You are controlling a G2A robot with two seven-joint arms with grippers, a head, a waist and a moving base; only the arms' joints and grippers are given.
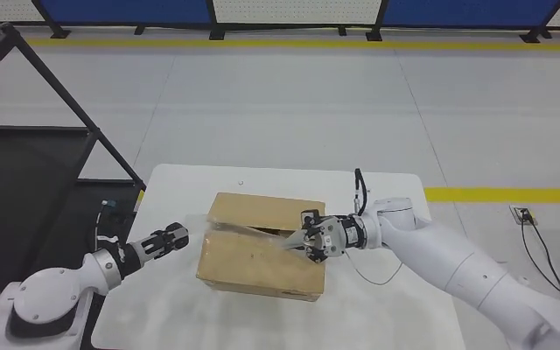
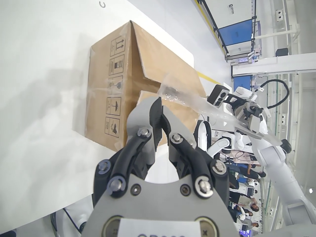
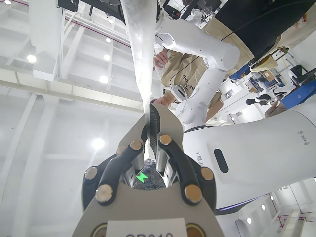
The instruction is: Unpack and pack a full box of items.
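Note:
A brown cardboard box [image 1: 258,262] lies in the middle of the white table [image 1: 376,297]. Its top flaps are parted by a narrow dark gap. A strip of clear tape [image 1: 284,243] runs up off the box top. My right gripper [image 1: 309,246] is shut on the tape's free end, just above the box's right side. In the right wrist view the tape [image 3: 138,38] leads away from the shut gripper [image 3: 148,122]. My left gripper [image 1: 180,234] is shut on nothing and hovers a short way left of the box. The left wrist view has that gripper [image 2: 161,118], the box [image 2: 116,85] and the tape [image 2: 187,101].
A black frame [image 1: 96,140] stands off the table's left side. A small dark hook-shaped mark [image 2: 102,4] lies on the table beyond the box. There is bare tabletop left of the box and at the front right.

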